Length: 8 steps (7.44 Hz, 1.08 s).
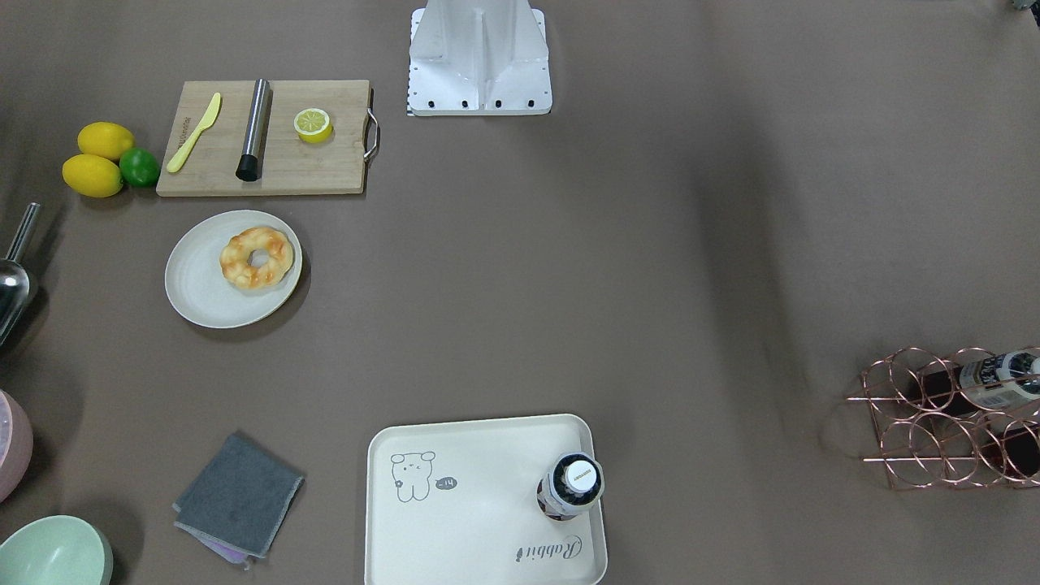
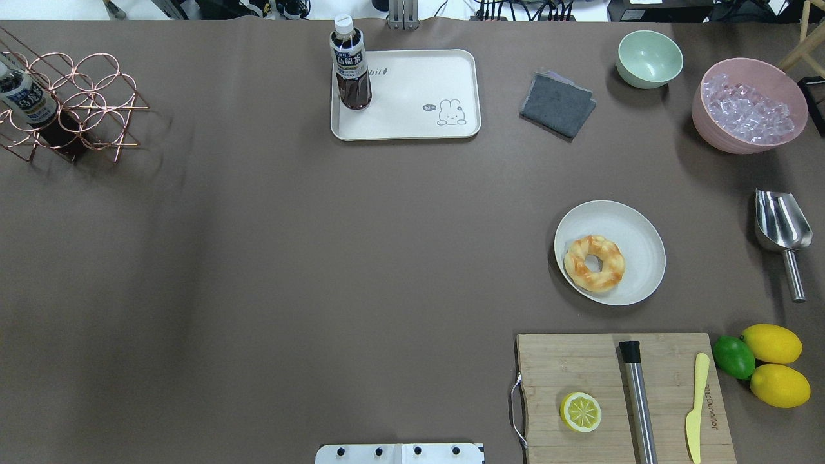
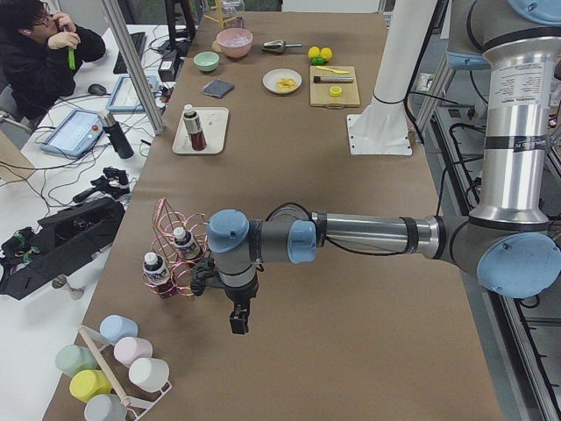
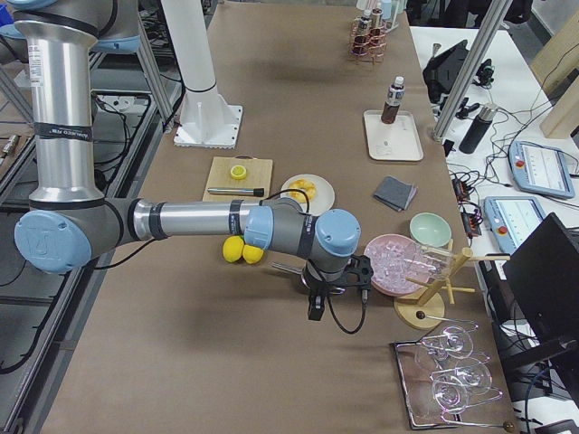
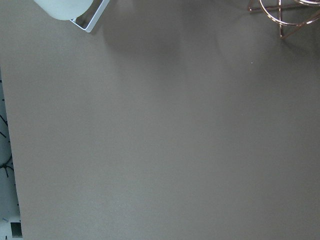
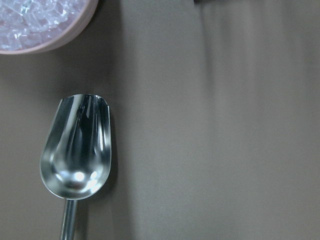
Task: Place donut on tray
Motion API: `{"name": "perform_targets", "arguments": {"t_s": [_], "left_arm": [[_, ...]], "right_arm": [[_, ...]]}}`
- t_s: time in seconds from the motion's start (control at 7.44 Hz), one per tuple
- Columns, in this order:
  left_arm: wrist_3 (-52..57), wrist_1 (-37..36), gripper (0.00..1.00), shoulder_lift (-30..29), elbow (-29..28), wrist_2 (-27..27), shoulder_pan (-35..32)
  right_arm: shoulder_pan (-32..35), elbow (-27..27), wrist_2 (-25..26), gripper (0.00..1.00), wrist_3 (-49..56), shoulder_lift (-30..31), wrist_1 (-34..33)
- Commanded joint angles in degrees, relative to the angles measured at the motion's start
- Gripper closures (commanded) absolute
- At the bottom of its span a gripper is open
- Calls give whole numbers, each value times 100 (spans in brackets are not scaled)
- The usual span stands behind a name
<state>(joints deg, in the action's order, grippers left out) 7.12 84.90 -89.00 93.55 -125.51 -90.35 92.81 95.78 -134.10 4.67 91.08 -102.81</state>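
Observation:
The golden-brown twisted donut lies on a round off-white plate on the table's right side; it also shows in the front view. The cream tray with a grey cartoon drawing lies at the far middle edge, with a dark drink bottle standing in one corner. My left gripper hangs over bare table by the copper rack, far from both. My right gripper hangs over the metal scoop near the pink ice bowl. I cannot tell whether either gripper is open or shut.
A wooden cutting board holds a lemon half, a steel rod and a yellow knife. Whole lemons and a lime lie beside it. A metal scoop, pink ice bowl, green bowl, grey cloth and copper bottle rack stand around.

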Motion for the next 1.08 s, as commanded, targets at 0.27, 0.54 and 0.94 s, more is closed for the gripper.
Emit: {"name": "perform_targets", "arguments": {"t_s": [0.27,0.54,0.94], "left_arm": [[-9,0,2,14,23,0,9],[0,0,2,23,23,0,0],[0,9,2,23,31,0,0]], "right_arm": [[-157,616,-678,0,-406,24,59],[-822,704,-670,0,-1207,16,715],[-2508,670,-426,0,-4107,-28,3041]]}}
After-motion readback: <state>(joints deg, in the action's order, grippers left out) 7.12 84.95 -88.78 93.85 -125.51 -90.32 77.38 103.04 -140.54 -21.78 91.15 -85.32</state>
